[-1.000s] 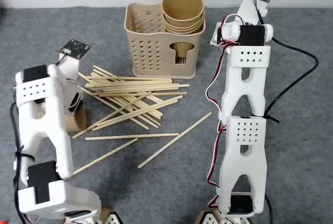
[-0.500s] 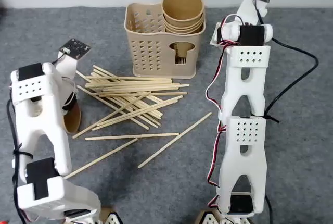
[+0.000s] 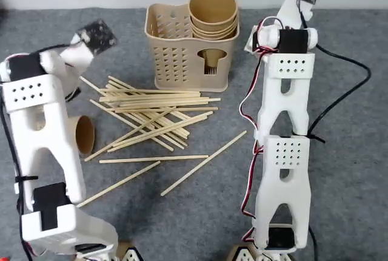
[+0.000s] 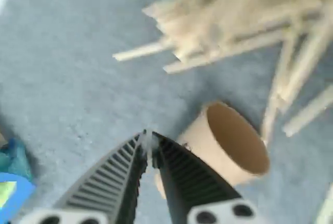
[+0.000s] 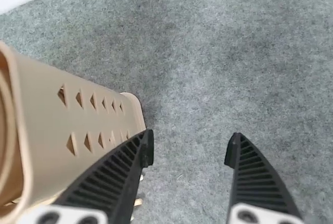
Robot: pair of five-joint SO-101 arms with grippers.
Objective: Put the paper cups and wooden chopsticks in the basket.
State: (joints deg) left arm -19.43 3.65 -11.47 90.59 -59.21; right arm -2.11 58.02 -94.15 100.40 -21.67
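Beige plastic forms the 1 basket [image 3: 176, 61], upright at the far middle of the grey counter [image 3: 351, 182]. Its right part holds 1 stack [image 3: 213, 9] of paper cups, with at least 4 rims showing. 1 cup [image 3: 83, 135] lies on its side by the left arm, mouth toward the chopsticks [image 3: 151, 109]. We cannot count that tangled heap, but 3 loose sticks lie apart, nearer the arm bases.

Since 1 s ago the left arm has swung up and outward, uncovering the cup's mouth; the right arm has kept still.

From the left wrist view we read the left pincer [image 4: 149, 139], tips together on nothing, just beside the cup. The right wrist view gives us the right pincer [image 5: 191, 143] spread apart, 1 finger next to the basket's corner.
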